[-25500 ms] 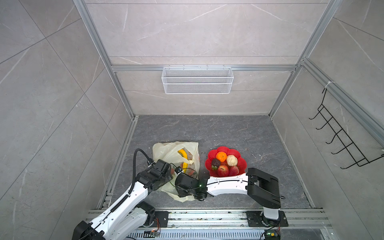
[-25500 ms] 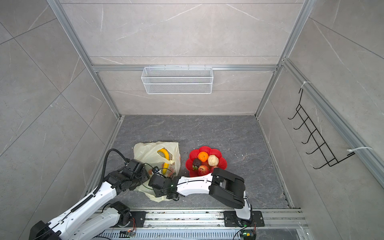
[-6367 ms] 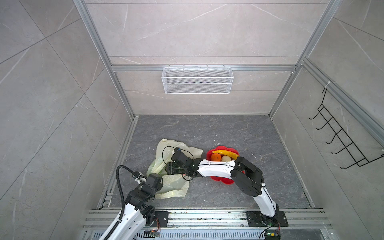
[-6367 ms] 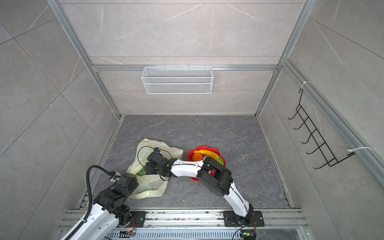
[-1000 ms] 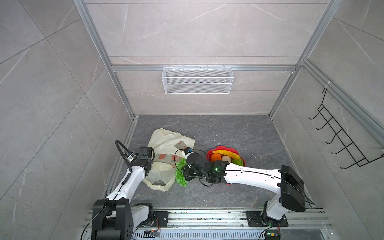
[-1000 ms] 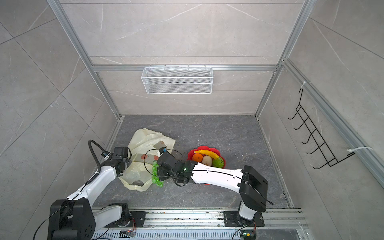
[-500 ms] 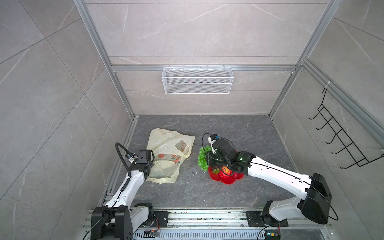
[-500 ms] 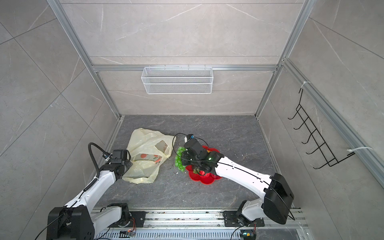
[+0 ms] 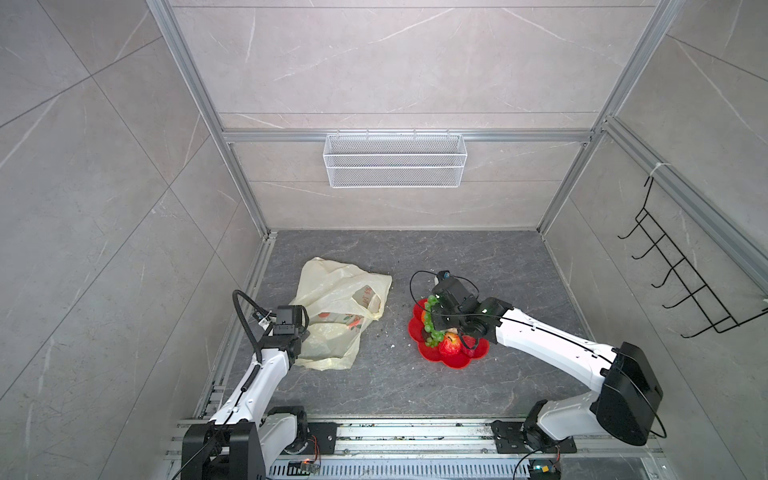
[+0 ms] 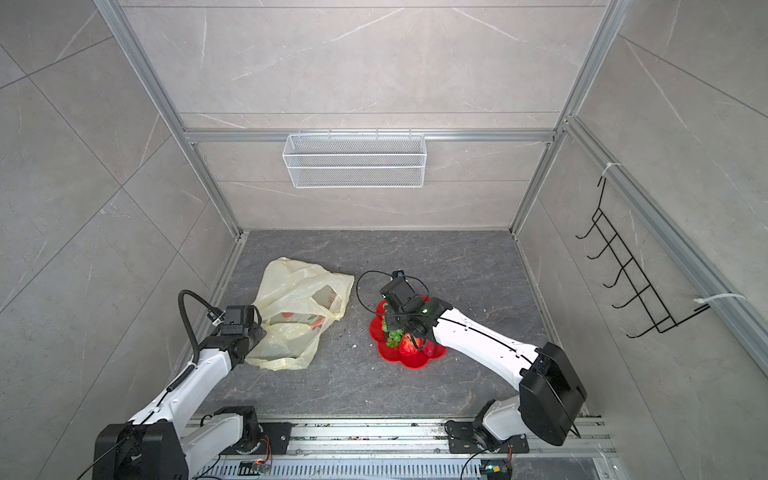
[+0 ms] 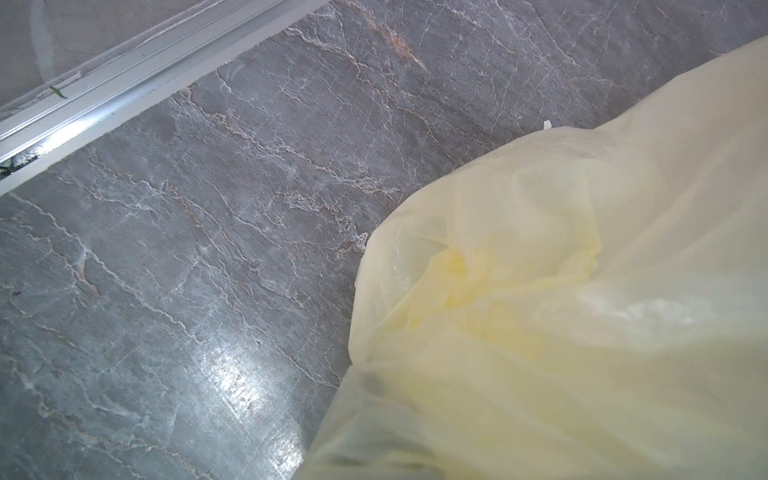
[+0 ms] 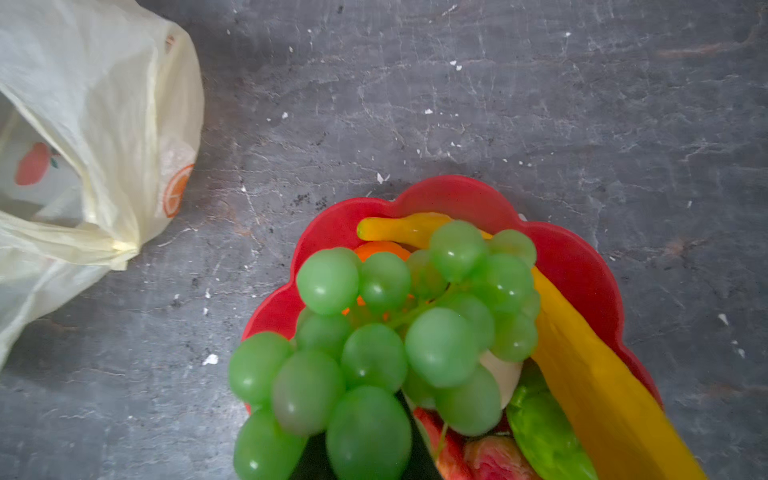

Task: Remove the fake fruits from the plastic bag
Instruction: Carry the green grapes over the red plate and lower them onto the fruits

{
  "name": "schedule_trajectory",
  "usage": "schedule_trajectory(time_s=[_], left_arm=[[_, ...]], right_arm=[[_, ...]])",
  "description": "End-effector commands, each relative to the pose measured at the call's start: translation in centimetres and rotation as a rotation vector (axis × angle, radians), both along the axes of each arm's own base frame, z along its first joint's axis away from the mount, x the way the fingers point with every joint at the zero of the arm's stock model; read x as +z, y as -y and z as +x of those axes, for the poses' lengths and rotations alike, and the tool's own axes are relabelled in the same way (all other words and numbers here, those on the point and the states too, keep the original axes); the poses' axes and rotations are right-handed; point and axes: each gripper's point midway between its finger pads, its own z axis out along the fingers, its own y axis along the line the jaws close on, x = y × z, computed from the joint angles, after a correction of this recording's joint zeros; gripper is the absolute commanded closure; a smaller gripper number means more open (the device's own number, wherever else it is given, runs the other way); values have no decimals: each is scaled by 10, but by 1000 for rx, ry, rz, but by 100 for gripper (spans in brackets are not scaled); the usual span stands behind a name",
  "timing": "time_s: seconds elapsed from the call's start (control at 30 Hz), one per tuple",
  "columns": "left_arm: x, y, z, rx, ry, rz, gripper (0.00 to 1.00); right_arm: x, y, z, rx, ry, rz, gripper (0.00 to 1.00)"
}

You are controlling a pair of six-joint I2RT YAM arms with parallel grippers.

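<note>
Our right gripper [image 12: 361, 453] is clamped on the green grape bunch [image 12: 374, 332]. Its dark fingers [image 12: 415, 440] flank the lowest grapes in the right wrist view. In both top views the bunch hangs from it over the left side of the red plate [image 9: 453, 361]. We cannot tell whether the grapes touch the fruit beneath. The grapes are round, waxy and slightly see-through, joined on thin green stems.

The plate is glossy red plastic with a scalloped, flower-like rim. It carries the other fake fruits:
- a long yellow banana [image 12: 582, 353] curving along one rim
- an orange [image 12: 380, 247] peeking out behind the grapes
- a pale beige peach [image 12: 505, 376]
- a shiny green fruit [image 12: 544, 432] beside the banana
- a red apple [image 9: 449, 345] at the near edge

Our left gripper [image 9: 302, 332] is closed at the near left edge of the plastic bag [image 9: 332, 291]. In the left wrist view the film billows up over the fingers and hides them, so we take it as pinched there.

The bag lies on the floor, apart from the plate and to its left. It is slumped, crinkled and mostly flat. It is thin, translucent, pale-yellow film with a twisted loop handle. Printed orange fruit pictures [image 12: 176, 191] show on its wall and through its open mouth, which faces the plate. We cannot tell what lies deeper inside.

The floor [image 12: 540, 104] is dark grey, veined like stone and slightly glossy, with small white crumbs scattered between bag and plate.
</note>
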Motion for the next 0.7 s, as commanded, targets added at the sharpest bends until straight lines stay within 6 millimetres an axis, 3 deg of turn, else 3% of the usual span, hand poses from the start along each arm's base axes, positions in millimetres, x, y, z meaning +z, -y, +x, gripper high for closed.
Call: schedule_trajectory(time_s=[0.0, 0.17, 0.33, 0.67], left_arm=[[6, -2, 4, -14, 29, 14, 94], [3, -2, 4, -15, 22, 16, 94], [1, -2, 3, -18, 13, 16, 94], [0, -2, 2, -24, 9, 23, 94]], right_arm=[[-14, 5, 4, 5, 2, -66, 82], [-27, -3, 2, 26, -34, -51, 73], [-34, -9, -2, 21, -75, -2, 50], [-37, -21, -6, 20, -179, 245, 37]])
